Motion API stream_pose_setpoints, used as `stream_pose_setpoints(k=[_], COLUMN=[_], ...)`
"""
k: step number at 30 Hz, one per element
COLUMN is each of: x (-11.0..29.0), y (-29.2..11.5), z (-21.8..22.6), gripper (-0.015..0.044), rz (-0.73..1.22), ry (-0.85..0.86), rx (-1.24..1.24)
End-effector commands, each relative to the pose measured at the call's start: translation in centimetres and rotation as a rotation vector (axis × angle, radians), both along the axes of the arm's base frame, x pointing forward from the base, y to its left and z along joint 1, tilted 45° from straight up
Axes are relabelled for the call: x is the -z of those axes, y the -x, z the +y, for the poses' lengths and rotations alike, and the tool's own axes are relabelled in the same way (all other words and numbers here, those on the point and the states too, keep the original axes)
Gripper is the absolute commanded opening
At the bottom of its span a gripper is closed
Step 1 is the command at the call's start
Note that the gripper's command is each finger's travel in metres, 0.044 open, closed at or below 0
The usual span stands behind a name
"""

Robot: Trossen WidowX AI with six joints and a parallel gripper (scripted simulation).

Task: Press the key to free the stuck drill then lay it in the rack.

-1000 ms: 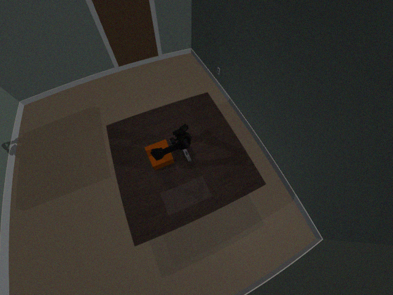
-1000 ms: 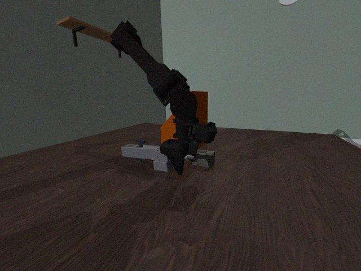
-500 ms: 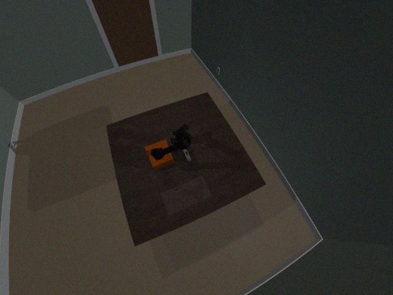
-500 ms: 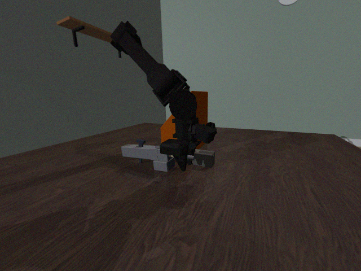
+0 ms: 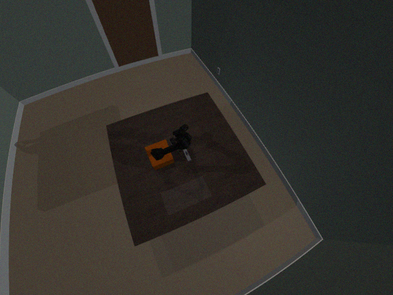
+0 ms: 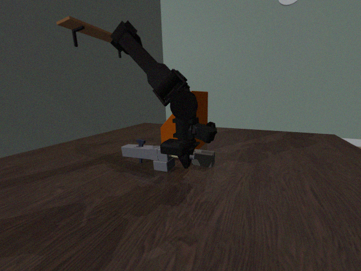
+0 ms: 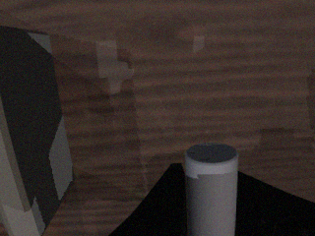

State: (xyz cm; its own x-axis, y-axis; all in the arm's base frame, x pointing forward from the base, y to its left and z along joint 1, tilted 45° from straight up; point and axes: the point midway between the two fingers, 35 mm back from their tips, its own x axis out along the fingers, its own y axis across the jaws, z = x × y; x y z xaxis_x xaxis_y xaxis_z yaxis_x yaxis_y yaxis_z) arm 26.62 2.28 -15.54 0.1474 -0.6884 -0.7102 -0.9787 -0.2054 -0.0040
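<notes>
the exterior view gives the clearest side-on look: the dark arm reaches down from the upper left and its gripper points at the wooden table, closed around the drill, a thin pale-grey shaft lying level between two grey blocks. the long grey block on the left carries the key, a small blue-grey t-shaped peg standing up out of its top, well apart from the gripper. the shorter, darker block sits just right of the gripper. behind the arm stands an orange panel, and high on the left wall a wooden shelf with a dark bracket.

the wrist view shows what the side view cannot — the drill seen nearly end-on, a grey cylinder with a darker round face, rising from the bottom edge, with dark finger shapes close against it on both sides. a grey-and-dark block fills the left edge, tilted in this view. the key does not appear here.

the top view alone gives the room — a square dark table on a tan floor, a brown door in the far wall, the orange base under the arm, and a small pale sliver beside the arm that is too small to tell apart. i cannot pick out a rack in any view.
</notes>
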Motion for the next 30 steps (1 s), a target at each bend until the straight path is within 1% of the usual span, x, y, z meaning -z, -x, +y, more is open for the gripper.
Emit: stream_pose_setpoints(k=[1, 30], x=[-0.15, -0.38], y=[0.03, 0.05], z=[0.13, 0.32], gripper=[0.0000, 0.0000], rz=[-0.005, -0.005], ry=[0.001, 0.000], rx=[0.000, 0.000])
